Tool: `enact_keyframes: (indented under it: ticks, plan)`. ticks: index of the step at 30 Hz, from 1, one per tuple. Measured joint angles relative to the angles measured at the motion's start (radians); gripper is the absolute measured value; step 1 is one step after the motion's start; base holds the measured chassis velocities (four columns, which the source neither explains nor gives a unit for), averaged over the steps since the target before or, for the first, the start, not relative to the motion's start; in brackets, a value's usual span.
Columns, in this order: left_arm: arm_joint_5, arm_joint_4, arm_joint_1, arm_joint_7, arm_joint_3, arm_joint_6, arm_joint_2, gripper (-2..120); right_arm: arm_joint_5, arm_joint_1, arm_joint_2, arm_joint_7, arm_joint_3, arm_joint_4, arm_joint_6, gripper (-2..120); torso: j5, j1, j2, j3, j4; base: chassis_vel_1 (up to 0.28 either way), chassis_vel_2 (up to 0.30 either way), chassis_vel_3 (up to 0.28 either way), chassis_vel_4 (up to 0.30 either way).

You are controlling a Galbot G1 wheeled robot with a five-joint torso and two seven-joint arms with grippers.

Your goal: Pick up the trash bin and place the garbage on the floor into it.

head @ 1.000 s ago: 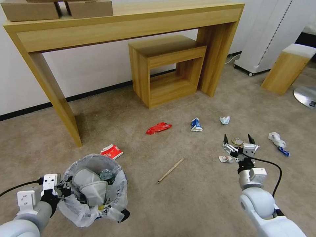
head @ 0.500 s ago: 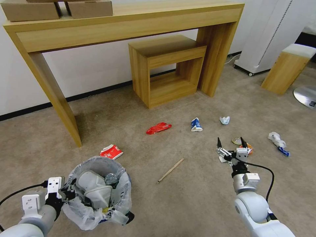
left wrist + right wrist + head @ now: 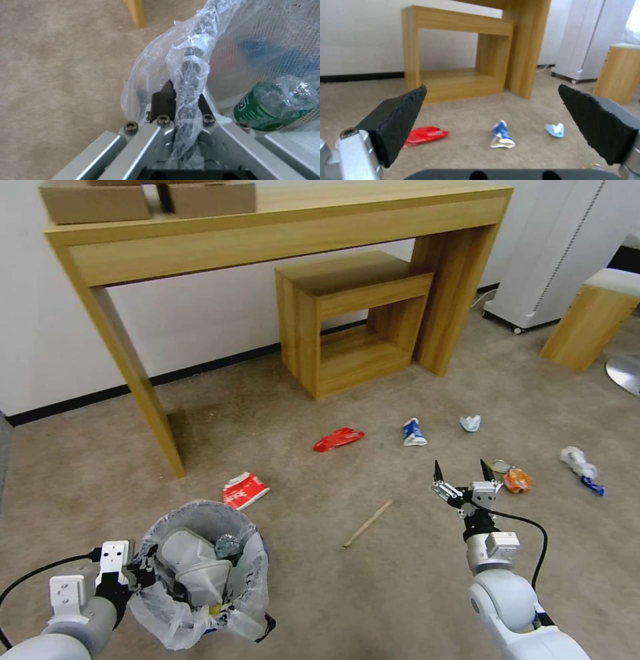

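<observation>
The left claw point(image 3: 137, 573) is clamped on the bag-wrapped rim of the trash bin point(image 3: 200, 573), which is held low at the robot's left with a green-label bottle point(image 3: 270, 110) inside. The right claw point(image 3: 461, 478) is spread wide and empty above the carpet, with a wooden stick point(image 3: 368, 523), red wrapper point(image 3: 339, 439), blue-white carton point(image 3: 414, 433) and orange wrapper point(image 3: 517, 481) scattered around it

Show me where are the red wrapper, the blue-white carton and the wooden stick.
red wrapper point(image 3: 339, 439): head view, middle of the wrapper.
blue-white carton point(image 3: 414, 432): head view, its blue printed side.
wooden stick point(image 3: 368, 523): head view, midway along the stick.
</observation>
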Motion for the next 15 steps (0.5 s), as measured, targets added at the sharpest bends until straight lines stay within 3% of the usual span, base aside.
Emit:
enact_keyframes:
  ticks: [7,11,15]
  plan:
    - [0.012,0.004,0.004,0.001,0.015,-0.003,-0.009,0,0.013,-0.004,-0.003,-0.002,-0.007,0.003,0.011,100,0.0001,0.000,0.000,0.000,0.0001,0.256,0.247,-0.271,-0.239]
    - [0.017,0.004,0.001,0.000,0.022,-0.003,-0.013,0,0.021,-0.005,-0.009,-0.009,-0.010,0.005,0.017,100,0.0003,0.000,0.000,0.000,0.0001,0.151,0.124,-0.127,-0.111]
    - [0.016,0.005,0.001,0.000,0.022,-0.005,-0.011,0,0.022,-0.002,-0.013,-0.010,-0.010,0.005,0.018,100,0.0009,0.000,0.000,0.000,-0.0001,0.000,0.004,0.022,0.005]
